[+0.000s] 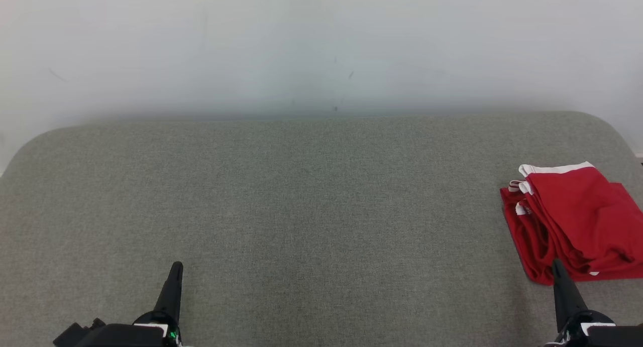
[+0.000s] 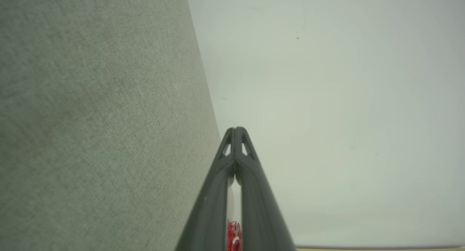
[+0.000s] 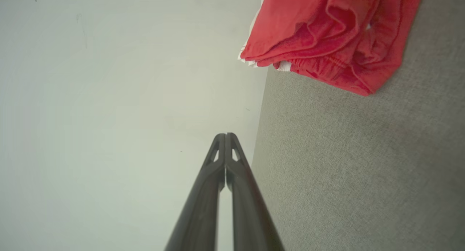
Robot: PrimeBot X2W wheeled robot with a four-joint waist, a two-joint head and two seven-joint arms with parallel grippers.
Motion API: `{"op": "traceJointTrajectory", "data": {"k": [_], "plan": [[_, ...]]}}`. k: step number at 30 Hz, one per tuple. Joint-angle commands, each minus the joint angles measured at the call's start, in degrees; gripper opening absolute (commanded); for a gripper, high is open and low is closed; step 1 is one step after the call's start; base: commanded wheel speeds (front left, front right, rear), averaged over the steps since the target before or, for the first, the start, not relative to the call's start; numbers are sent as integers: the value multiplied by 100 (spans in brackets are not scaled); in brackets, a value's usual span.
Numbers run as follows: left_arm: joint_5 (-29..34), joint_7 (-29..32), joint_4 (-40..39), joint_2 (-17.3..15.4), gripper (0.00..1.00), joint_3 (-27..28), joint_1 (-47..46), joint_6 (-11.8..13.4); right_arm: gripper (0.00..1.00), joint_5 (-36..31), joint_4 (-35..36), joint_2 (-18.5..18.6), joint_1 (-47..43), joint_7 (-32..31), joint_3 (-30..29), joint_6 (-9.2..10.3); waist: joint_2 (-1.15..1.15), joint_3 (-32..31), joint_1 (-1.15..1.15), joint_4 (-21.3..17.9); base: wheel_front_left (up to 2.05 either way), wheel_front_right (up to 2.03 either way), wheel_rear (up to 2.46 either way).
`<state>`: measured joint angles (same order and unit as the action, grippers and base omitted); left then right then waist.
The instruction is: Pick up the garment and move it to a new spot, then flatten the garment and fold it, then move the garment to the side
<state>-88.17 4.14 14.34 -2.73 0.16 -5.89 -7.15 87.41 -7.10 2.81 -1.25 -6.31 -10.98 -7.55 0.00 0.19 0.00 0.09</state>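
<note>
The garment point(image 1: 577, 219) is red with white trim and lies folded in a stack at the far right of the grey fabric surface point(image 1: 301, 201). The right wrist view has it along the top edge point(image 3: 327, 33), its folds bunched. My right gripper point(image 1: 557, 265) stands at the lower right, shut and holding nothing, its tip just in front of the garment's near edge. In its own view the two fingers point(image 3: 225, 136) meet at the tips. My left gripper point(image 1: 176, 266) is at the lower left, shut and empty, its fingertips pressed together point(image 2: 235, 129).
A pale wall point(image 1: 321, 45) rises right behind the surface's far edge. The surface has rounded back corners at left and right. A bit of the distant red garment point(image 2: 233, 236) peeks between the left fingers near their base.
</note>
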Motion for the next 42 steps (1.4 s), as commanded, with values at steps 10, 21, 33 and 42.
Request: {"op": "traceJointTrajectory", "data": {"k": [10, 21, 33, 42], "plan": [[-387, 120, 24, -26, 0, 19, -120, -40, 0, 502, 63, 12, -67, -71, -67, 11, 0, 3, 0, -8, 0, 0, 0], [-497, 145, 28, -26, 0, 20, -133, -42, 0, 614, 72, 11, -71, -92, -80, 12, 0, 5, 0, -11, 0, 0, 0], [-497, 145, 27, -26, 0, 20, -132, -42, 0, 614, 72, 11, -71, -91, -80, 12, 0, 5, 0, -11, 0, 0, 0], [-501, 142, 27, -25, 0, 16, -132, -42, 0, 614, 72, 11, -70, -91, -81, 12, 0, 5, 0, -11, 0, 0, 0]]}}
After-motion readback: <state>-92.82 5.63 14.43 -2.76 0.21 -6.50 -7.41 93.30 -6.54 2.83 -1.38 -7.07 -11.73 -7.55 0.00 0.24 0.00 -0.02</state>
